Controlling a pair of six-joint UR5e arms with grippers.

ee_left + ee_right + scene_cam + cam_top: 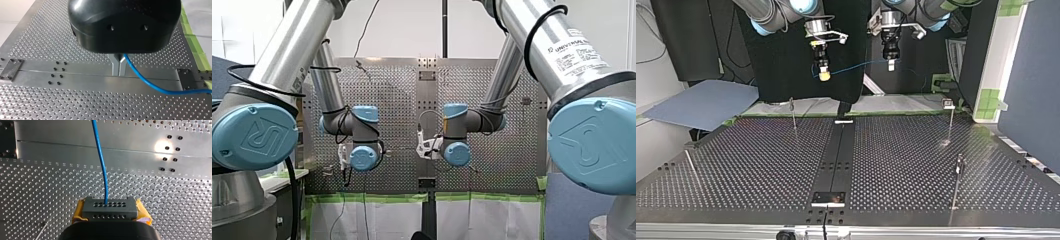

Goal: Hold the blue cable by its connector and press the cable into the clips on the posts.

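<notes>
**A:** Surface and room?
**B:** Perforated metal table [916, 165] with green tape [191, 35] along one edge. Thin posts [951, 122] stand on it, below both raised grippers. A blue board [701, 102] lies alongside.
**A:** What do only the wrist views show?
**B:** Right gripper [110, 213]: yellow pads [78, 213] clamped on the grey connector [110, 206]. The blue cable [101, 157] runs ahead from it. Left gripper [119, 67]: metal fingers pinched together on the cable, which trails off sideways.
</notes>
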